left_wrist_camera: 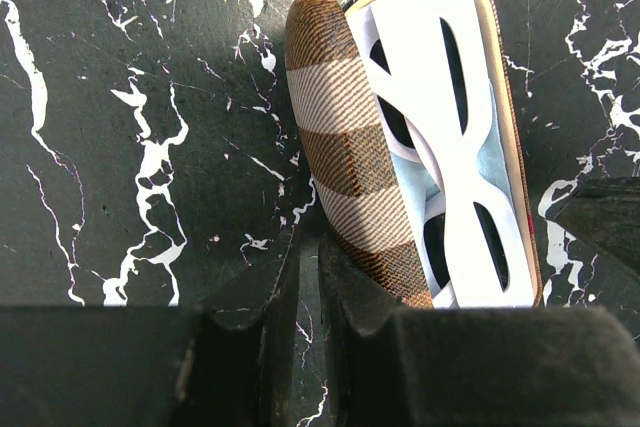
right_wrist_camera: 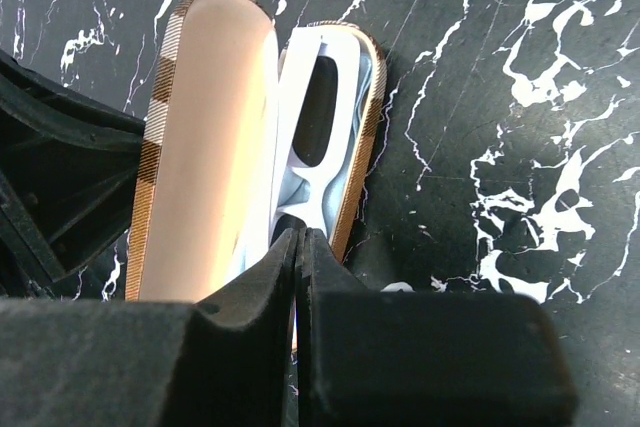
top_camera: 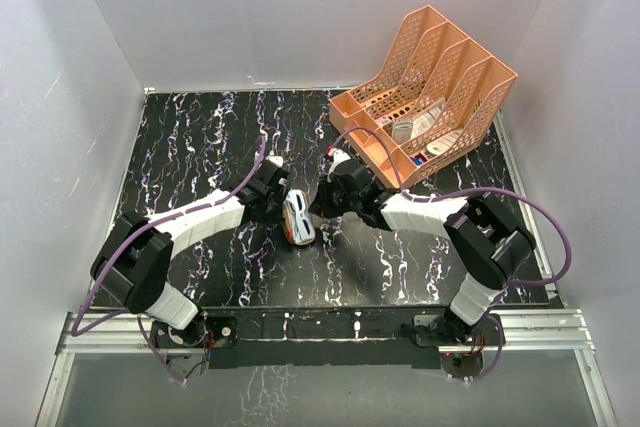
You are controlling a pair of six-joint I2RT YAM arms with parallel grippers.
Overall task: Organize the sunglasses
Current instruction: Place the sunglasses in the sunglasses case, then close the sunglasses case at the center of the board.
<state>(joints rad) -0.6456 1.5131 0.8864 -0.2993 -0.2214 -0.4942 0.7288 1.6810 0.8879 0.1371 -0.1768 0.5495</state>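
Note:
The sunglasses (left_wrist_camera: 450,147), white-framed with dark lenses, lie on a light blue cloth (left_wrist_camera: 495,162) in the open brown plaid case (top_camera: 299,219) at the table's middle. The lid (left_wrist_camera: 340,147) stands up along the case's left side. My left gripper (left_wrist_camera: 308,247) is low on the table beside that lid, its right finger against the plaid; the jaws are a narrow slit apart with only table between them. My right gripper (right_wrist_camera: 300,237) is shut and empty, its tips just over the middle of the sunglasses (right_wrist_camera: 320,117), with the lid's tan lining (right_wrist_camera: 205,147) to their left.
An orange slotted file organizer (top_camera: 430,87) holding several small items stands at the back right, close behind the right arm's wrist. White walls enclose the black marbled table (top_camera: 200,147) on three sides.

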